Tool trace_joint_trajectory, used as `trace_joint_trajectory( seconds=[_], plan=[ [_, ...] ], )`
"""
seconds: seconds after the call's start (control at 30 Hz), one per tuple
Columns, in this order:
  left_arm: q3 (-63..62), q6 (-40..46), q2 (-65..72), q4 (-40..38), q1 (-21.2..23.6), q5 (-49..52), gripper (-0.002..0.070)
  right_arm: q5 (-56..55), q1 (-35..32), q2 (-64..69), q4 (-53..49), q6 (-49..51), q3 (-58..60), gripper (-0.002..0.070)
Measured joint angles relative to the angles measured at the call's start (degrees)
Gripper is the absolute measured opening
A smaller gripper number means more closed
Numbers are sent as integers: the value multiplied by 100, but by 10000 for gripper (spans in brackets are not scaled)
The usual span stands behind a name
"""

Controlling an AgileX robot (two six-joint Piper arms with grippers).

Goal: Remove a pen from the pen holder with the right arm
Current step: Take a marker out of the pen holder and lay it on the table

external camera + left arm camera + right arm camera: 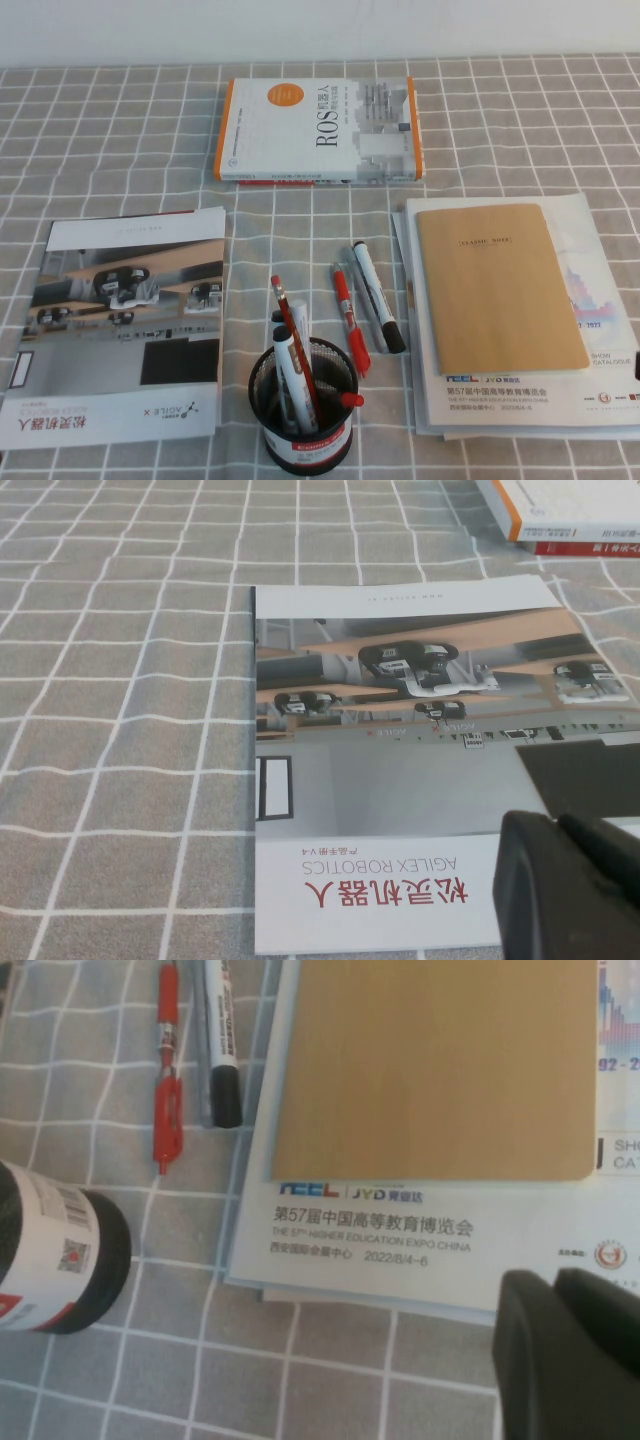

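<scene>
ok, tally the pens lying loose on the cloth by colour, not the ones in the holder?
Red pen: 1
Grey pen: 1
White marker, black cap: 1
Total: 3
Left claw hangs over the AgileX brochure; right claw over the expo leaflet.

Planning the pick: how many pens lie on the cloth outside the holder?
3: red pen, half-hidden grey pen and black-capped marker, side by side left of the notebook. Left gripper over the brochure, right gripper over the expo sheet, both shut.
</scene>
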Motion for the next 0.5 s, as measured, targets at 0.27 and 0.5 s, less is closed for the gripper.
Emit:
trace_joint_trajectory(
  seconds=[0.27,0.5],
  plan=[
    [0,0,0,0,0,0,-3,-85,934,952,-282,88,-829,-13],
    [0,0,0,0,0,0,-3,-354,2420,2045,-752,532,-1791,-12]
  ],
)
